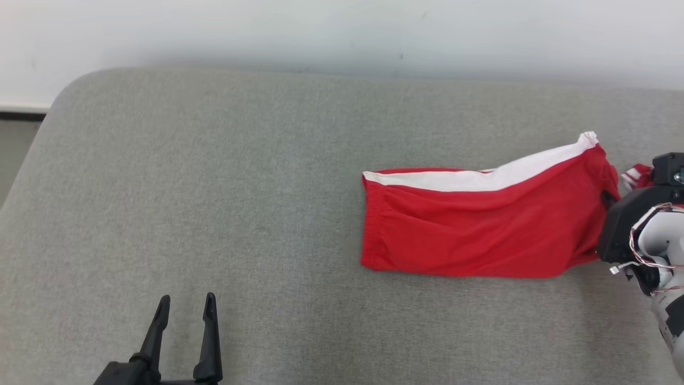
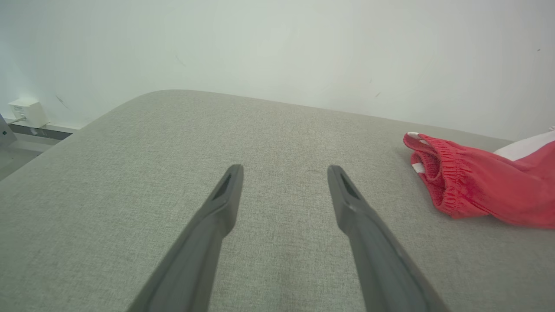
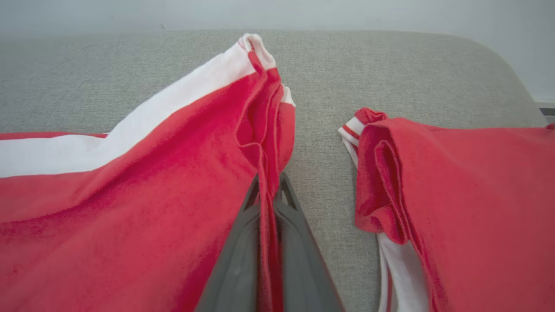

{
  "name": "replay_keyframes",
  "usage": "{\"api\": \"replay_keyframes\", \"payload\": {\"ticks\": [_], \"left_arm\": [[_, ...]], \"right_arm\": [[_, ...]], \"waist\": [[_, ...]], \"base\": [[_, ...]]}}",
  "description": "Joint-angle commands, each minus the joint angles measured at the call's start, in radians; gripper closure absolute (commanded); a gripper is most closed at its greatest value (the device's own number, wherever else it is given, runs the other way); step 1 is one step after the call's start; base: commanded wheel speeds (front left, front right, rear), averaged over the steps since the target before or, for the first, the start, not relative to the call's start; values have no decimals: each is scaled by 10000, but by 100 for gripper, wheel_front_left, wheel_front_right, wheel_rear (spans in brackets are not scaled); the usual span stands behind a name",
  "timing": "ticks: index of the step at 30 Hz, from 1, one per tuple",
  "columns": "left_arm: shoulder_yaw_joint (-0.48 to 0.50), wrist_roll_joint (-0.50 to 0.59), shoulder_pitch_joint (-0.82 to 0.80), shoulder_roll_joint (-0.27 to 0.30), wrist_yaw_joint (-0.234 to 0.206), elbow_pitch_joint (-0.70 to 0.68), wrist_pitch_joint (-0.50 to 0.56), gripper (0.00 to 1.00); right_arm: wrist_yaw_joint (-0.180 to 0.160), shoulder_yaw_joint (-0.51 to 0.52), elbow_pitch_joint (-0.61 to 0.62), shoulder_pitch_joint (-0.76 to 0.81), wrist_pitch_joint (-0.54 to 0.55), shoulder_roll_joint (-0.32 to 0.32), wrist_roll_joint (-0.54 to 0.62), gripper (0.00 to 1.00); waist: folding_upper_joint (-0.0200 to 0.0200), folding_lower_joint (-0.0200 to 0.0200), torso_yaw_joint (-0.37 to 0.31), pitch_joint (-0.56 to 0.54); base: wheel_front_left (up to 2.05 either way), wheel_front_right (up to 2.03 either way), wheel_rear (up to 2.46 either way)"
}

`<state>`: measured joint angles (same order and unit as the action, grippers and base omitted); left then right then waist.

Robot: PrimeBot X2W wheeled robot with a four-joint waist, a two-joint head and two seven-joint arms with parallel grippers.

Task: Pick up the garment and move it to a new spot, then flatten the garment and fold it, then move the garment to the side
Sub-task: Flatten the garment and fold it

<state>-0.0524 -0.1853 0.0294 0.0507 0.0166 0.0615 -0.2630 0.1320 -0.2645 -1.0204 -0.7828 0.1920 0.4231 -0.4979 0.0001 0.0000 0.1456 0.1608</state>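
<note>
Red-and-white clothing lies on the grey cushion (image 1: 214, 187). In the head view the part with a white side stripe is right of the middle, with its gathered waistband toward the left and its leg end toward the right edge. That end is hidden there behind the right arm's dark wrist (image 1: 630, 224); a small red-and-white scrap shows just past it.

The right wrist view shows what the wrist covers. The right gripper (image 3: 269, 184) has its two fingers pressed together on a thin upright fold of red cloth at the leg hem. Beside it lies a second red mass, apart from the first by a strip of bare cushion, and the frame's right and bottom edges cut it off. I cannot tell how the two red parts join, if they join at all.

The right forearm comes in from the lower right of the head view, and its own fingers cannot be made out there. The left gripper (image 1: 187, 299) sits low at the lower left, fingers pointing up the view and spread wide with nothing between them, well apart from the clothing. Whether it touches the cushion I cannot tell.

The left wrist view shows the elastic puckers of the waistband. It also shows the pale wall (image 2: 277, 52) and a small white box (image 2: 28, 112) at its foot.
</note>
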Motion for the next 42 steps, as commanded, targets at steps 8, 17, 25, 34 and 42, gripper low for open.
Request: {"api": "replay_keyframes", "payload": {"ticks": [8,17,25,34,42], "left_arm": [[-140,-97,418,1,-75,131,-15,0],[-176,-126,598,1,-27,149,-15,0],[-303,-150,393,1,43,221,-15,0],[-247,-249,235,-1,38,231,-15,0],[-225,-257,171,0,-17,249,-15,0]], "right_arm": [[-31,702,575,448,-67,348,1153,100],[-29,862,2247,720,1051,-903,2035,100],[-31,721,2725,712,1906,-2144,2495,100],[-31,345,2229,552,2181,-3016,2790,100],[-29,-254,1957,393,2006,-3376,2349,0]], "waist": [[-1,0,-567,-920],[-1,0,-429,-1102],[-1,0,117,-903],[-1,0,754,-601],[-1,0,882,-490]], "base": [[0,0,0],[0,0,0],[0,0,0],[0,0,0],[0,0,0]]}}
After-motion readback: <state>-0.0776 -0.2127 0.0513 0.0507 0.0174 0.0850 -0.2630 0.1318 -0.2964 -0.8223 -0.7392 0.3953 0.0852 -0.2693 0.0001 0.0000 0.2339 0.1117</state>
